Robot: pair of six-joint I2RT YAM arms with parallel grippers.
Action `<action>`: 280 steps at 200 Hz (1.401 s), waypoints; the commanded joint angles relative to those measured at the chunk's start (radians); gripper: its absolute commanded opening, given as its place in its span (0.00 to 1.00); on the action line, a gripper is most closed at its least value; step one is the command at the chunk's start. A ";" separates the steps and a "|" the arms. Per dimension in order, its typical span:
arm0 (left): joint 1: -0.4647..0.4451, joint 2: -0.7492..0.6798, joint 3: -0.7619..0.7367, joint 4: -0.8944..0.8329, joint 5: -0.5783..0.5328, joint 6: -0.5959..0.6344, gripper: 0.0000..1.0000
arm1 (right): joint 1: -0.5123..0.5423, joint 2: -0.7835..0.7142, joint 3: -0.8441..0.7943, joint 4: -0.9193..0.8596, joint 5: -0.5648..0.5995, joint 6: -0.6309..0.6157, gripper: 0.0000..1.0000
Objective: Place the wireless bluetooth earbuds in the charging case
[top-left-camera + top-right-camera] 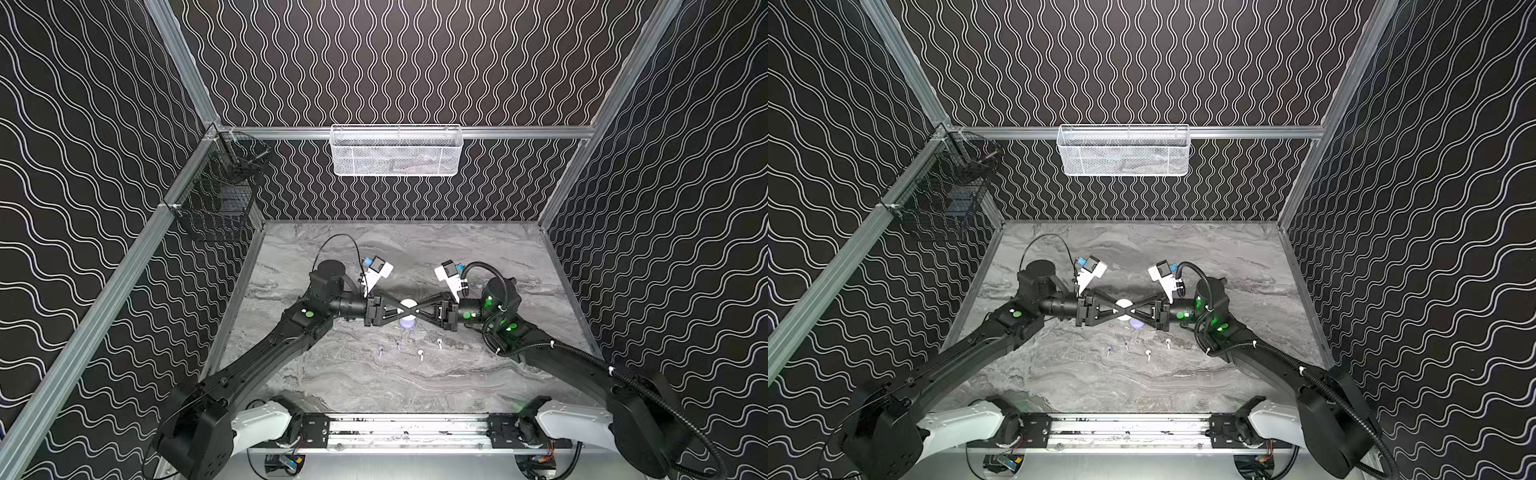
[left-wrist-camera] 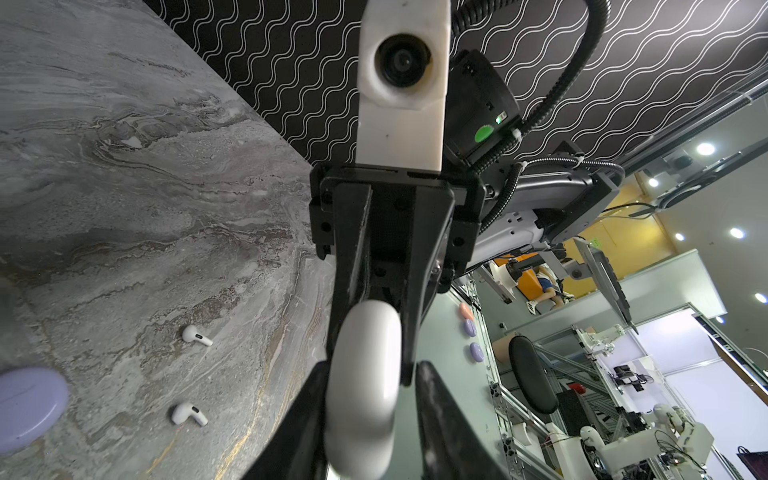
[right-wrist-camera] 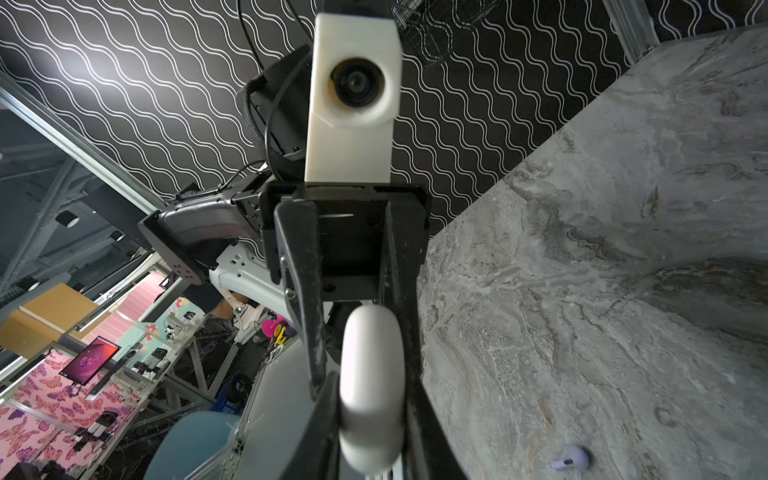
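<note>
Top views both show me the white charging case (image 1: 408,304) raised above the worktop (image 1: 478,374), pinched in my right hand (image 1: 415,310). My left hand (image 1: 402,310) brackets it too; whether it grips, I cannot tell. Four earbuds (image 1: 420,354) lie loose on the worktop, near the lavender case (image 1: 407,322): two lavender, two white, all outside both cases.
</note>
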 commanded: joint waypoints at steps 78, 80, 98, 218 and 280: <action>-0.023 -0.004 0.003 0.023 0.076 0.015 0.35 | -0.024 -0.055 0.028 -0.229 -0.016 -0.140 0.02; -0.022 -0.004 0.003 0.025 0.077 0.014 0.35 | -0.024 -0.056 0.027 -0.229 -0.016 -0.141 0.02; -0.023 -0.007 0.001 0.035 0.081 0.009 0.34 | -0.027 -0.066 0.027 -0.247 -0.015 -0.155 0.02; -0.030 -0.002 0.006 0.022 0.083 0.016 0.33 | -0.056 -0.058 0.029 -0.209 -0.072 -0.124 0.02; -0.033 -0.004 0.006 0.024 0.085 0.018 0.34 | -0.056 -0.025 0.041 -0.156 -0.106 -0.087 0.01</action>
